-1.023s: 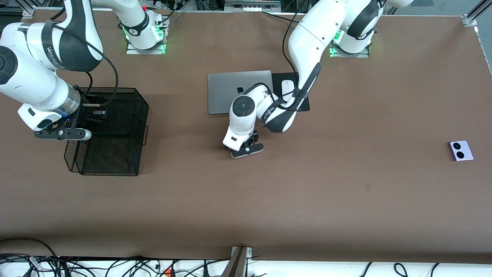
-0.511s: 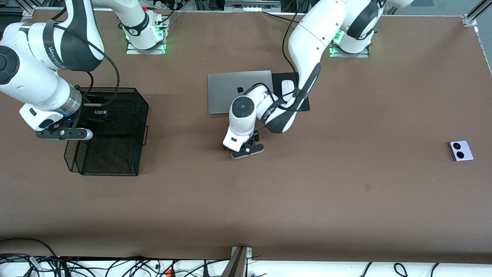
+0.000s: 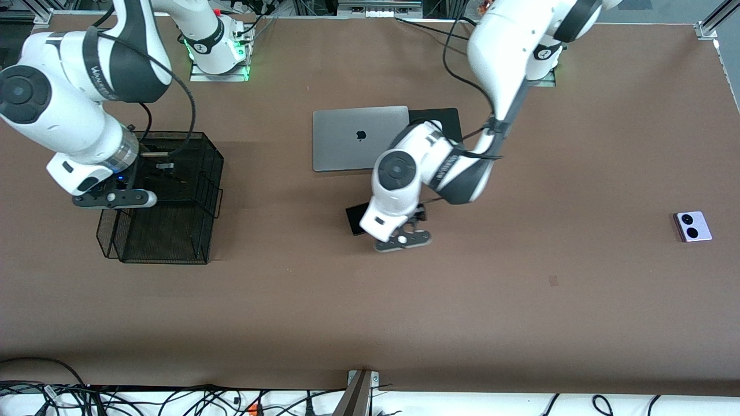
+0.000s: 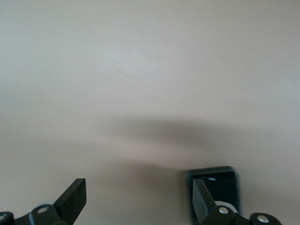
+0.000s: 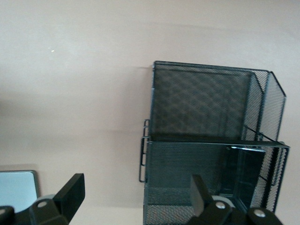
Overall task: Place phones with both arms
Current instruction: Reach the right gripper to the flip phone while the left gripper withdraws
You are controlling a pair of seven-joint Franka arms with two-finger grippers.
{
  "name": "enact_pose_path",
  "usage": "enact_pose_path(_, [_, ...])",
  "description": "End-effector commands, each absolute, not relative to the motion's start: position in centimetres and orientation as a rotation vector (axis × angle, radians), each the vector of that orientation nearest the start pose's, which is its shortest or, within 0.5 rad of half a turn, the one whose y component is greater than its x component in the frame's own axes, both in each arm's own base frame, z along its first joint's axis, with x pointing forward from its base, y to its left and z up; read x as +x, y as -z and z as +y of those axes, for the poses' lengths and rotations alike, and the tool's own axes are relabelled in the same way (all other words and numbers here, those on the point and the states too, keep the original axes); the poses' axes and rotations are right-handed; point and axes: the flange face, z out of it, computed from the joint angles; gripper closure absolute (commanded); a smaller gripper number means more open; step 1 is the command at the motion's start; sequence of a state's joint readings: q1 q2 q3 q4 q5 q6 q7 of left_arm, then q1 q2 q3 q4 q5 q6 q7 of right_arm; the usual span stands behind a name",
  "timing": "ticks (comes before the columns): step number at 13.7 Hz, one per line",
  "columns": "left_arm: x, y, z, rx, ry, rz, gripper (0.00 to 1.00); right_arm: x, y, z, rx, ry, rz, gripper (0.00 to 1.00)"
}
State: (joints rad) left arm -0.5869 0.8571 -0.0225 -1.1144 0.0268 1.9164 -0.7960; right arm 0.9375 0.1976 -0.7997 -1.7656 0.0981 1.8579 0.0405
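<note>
Phones: we see two in the front view. One dark phone (image 3: 355, 219) lies flat on the table (image 3: 520, 300) near the middle, nearer the front camera than the laptop (image 3: 347, 138), partly hidden under the left arm's wrist; we can't tell its full shape from there. In the left wrist view a dark square phone (image 4: 220, 187) sits on the table just by one of the left fingers (image 4: 202, 202), not gripped. The lavender phone (image 3: 692, 226) with two black lenses lies flat toward the left arm's end of the table, well apart from everything else. We can't make out a third phone for sure; something dark sits inside the mesh basket (image 3: 173, 242) but it is unclear. Left gripper (image 3: 403, 241) is rising above the table just beside the dark phone, fingers spread wide, holding nothing. Right gripper (image 3: 114, 199) hovers over the basket's edge toward the right arm's end of the table, fingers (image 5: 72, 192) wide apart and empty; the right wrist view looks down into the basket (image 5: 206, 140), with its divider walls and handle showing, and a corner of the laptop (image 5: 18, 187) at the frame edge. A black pad (image 3: 445, 118) lies beside the laptop, mostly covered by the left arm.
</note>
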Motion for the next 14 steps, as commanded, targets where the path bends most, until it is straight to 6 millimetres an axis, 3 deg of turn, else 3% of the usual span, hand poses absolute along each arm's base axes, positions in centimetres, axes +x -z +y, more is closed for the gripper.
enact_pose_path(1, [64.4,-32.6,-36.9,-3.059,-0.166,-0.192,0.00,58.7,-45.9,18.2,-3.143,-0.026,-0.196,0.01])
enact_pose_path(3, [65.7,-34.5,-32.4,-3.041,-0.229,-0.140,0.00,58.7,-43.2,25.2,-3.094,0.017,-0.291,0.01])
enact_pose_path(5, [66.7,-35.2,-28.0,-3.037,-0.251,-0.096,0.00,58.1,-39.9,31.7,-3.053,0.053,-0.389,0.01])
enact_pose_path(7, [67.9,-35.6,-23.2,-3.008,-0.246,-0.013,0.00,57.3,-35.7,36.5,-3.038,0.124,-0.483,0.01])
enact_pose_path(8, [68.6,-36.0,-20.4,-3.013,-0.252,0.011,0.00,56.4,-33.8,40.0,-3.022,0.159,-0.534,0.01])
enact_pose_path(9, [69.3,-36.3,-17.9,-3.000,-0.248,0.053,0.00,55.8,-31.9,42.4,-3.029,0.157,-0.505,0.01])
enact_pose_path(12, [70.9,-38.2,-7.8,-3.011,-0.253,0.171,0.00,55.2,-26.7,47.8,-3.056,0.137,-0.468,0.01])
enact_pose_path(14, [71.4,-39.0,-1.1,-3.013,-0.239,0.197,0.00,55.1,-24.0,48.5,-3.077,0.119,-0.491,0.01])
